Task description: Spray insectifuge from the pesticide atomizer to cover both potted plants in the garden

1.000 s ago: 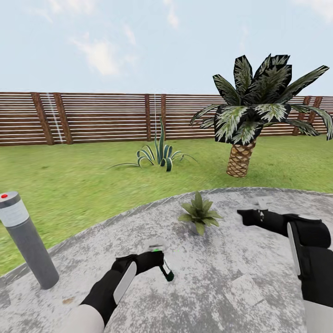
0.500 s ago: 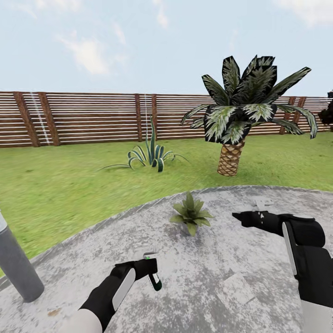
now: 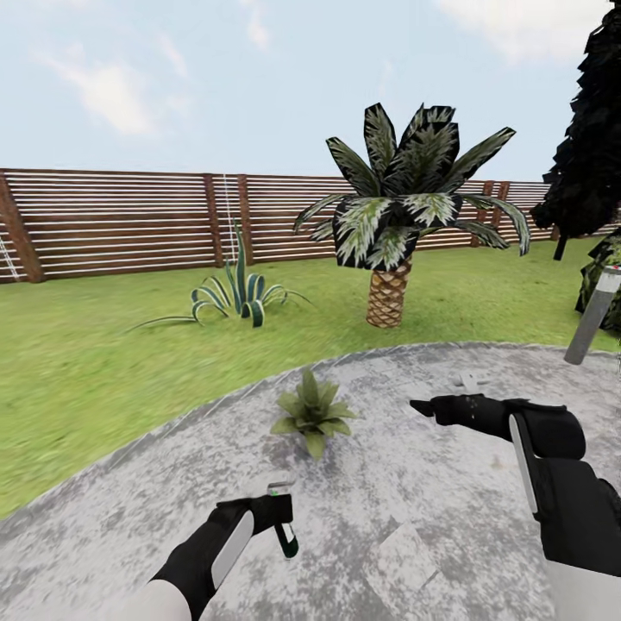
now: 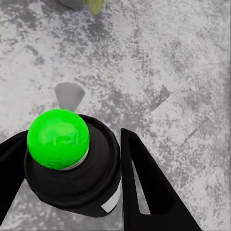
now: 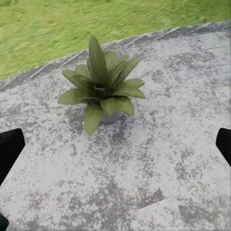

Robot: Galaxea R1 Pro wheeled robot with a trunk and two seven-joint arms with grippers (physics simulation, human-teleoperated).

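A garden with a round grey stone patio (image 3: 414, 500), lawn and a brown slatted fence (image 3: 121, 224). The left gripper (image 3: 274, 511), low over the patio, is clamped around the dark green pesticide atomizer (image 3: 285, 536). The right gripper (image 3: 424, 407), fingers spread apart and empty, hovers near a small potted plant (image 3: 310, 414) on the stone.

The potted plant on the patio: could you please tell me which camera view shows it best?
The right wrist view shows the potted plant best: the whole rosette, large, central and unobstructed. The head view shows it whole but small, ahead of both arms. The left wrist view catches only a leaf tip and part of the pot at the frame edge.
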